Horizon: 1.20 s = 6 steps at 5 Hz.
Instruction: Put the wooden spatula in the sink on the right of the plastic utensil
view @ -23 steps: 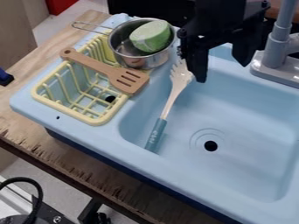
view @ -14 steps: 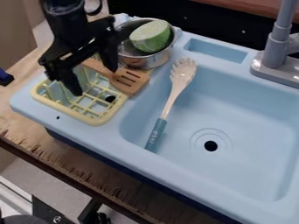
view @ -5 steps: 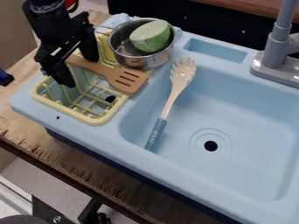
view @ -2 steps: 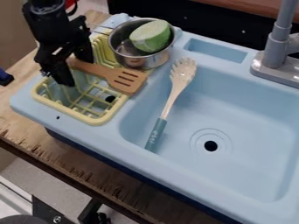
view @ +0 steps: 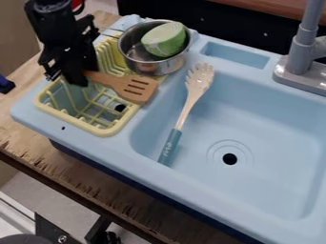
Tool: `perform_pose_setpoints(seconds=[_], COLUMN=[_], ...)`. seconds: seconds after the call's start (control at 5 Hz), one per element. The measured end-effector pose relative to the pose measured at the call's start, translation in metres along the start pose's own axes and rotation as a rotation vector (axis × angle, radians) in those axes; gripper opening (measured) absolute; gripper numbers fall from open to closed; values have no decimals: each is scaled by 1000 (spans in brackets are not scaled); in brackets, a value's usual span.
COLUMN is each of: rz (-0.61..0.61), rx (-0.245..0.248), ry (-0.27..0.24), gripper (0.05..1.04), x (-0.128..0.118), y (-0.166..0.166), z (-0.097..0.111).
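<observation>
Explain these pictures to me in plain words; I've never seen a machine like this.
The black machine is a robot arm, ending in a gripper with two fingers. One fixed camera, looking down at a slant, takes every picture.

Below is a light blue toy sink with a grey tap. A pale utensil with a toothed head and blue-green handle lies in the basin. Left of the basin in the picture is a yellow rack; behind it sits a metal pot holding a green toy food piece.

The fingers appear closed on the handle of the wooden spatula, above the rack.
</observation>
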<state>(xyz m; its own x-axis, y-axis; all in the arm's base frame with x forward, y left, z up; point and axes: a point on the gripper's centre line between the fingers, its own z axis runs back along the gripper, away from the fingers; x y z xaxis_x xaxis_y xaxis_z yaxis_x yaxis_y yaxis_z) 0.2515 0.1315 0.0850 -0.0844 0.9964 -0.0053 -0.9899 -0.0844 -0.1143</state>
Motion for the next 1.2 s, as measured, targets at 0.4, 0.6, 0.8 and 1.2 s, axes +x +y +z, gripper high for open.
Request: perform_pose_setpoints(seconds=[0.4, 0.6, 0.8, 1.2], rz=[-31, -54, -63, 9], rx=[42, 34, 40, 12], ry=[51, 71, 92, 83], gripper=[288, 288, 288, 288], x=[-3, -9, -26, -72], y=[9, 13, 16, 23], z=[1, 9, 15, 19])
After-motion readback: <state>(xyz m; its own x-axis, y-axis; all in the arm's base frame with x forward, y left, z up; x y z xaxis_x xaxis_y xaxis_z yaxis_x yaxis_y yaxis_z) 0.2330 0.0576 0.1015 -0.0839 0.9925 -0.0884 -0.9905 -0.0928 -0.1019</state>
